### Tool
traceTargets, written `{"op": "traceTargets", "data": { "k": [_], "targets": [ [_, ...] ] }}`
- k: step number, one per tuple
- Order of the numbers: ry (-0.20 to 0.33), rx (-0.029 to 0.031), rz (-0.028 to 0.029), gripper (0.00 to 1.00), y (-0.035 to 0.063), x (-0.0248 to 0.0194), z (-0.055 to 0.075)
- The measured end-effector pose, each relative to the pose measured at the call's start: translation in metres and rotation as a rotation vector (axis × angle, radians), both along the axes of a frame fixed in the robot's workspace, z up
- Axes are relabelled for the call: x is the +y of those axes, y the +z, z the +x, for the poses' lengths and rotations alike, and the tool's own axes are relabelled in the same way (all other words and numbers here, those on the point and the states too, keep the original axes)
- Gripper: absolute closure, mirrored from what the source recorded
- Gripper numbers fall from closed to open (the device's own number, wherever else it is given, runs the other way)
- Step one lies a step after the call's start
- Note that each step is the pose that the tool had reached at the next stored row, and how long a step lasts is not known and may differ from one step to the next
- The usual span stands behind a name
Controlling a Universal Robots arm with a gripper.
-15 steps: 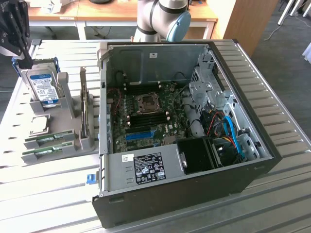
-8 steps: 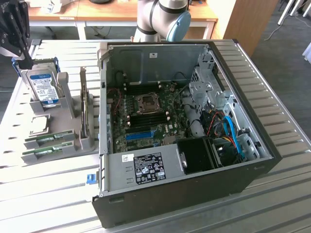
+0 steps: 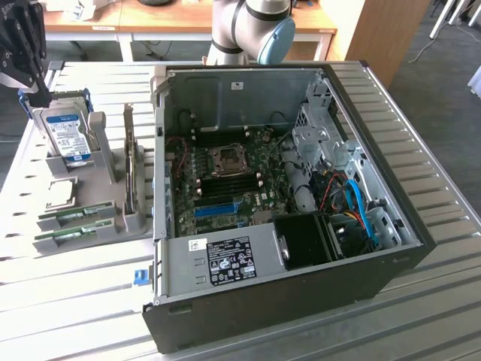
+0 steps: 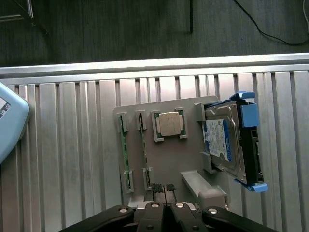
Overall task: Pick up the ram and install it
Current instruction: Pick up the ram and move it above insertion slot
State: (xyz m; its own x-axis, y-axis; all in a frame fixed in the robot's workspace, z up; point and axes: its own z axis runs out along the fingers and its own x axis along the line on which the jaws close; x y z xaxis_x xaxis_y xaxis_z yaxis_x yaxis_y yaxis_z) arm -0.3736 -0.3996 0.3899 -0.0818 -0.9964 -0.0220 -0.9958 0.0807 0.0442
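The ram [image 4: 143, 151] is lying thin and green in its tray [image 4: 169, 162] slot, just ahead of my claw [image 4: 163, 187], beside a second stick [image 4: 122, 154]. I'm hovering the claw above, fingers nearly together, gripping nothing.

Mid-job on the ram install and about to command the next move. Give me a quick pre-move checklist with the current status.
1. Ram sticks seated in the tray: ok, two are there.
2. End effector empty: ok.
3. End effector open for a grasp: not ok, it is shut.
4. End effector down at the ram sticks: not ok, it hangs high above the tray.
5. Computer case open: ok.
6. Memory slots free: ok.
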Motion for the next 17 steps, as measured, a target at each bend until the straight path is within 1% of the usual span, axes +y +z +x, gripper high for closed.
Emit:
{"op": "traceTargets", "data": {
  "k": [1,3,4,5,11,17],
  "targets": [
    [0.000,0.0001,0.0000,0.87,0.0000,0.0000,0.0000],
    [0.000,0.0001,0.0000,0.76,0.0000,0.0000,0.0000],
    [0.000,0.0001,-0.0001,0.76,0.0000,0.0000,0.0000],
    [0.000,0.0001,0.0000,0.69,0.0000,0.0000,0.0000],
    [0.000,-0.0001,0.0001,0.69,-0.0004,0.0000,0.0000],
    [0.000,-0.0002,0.0000,0.69,-0.0099,0.0000,0.0000]
  ]
}}
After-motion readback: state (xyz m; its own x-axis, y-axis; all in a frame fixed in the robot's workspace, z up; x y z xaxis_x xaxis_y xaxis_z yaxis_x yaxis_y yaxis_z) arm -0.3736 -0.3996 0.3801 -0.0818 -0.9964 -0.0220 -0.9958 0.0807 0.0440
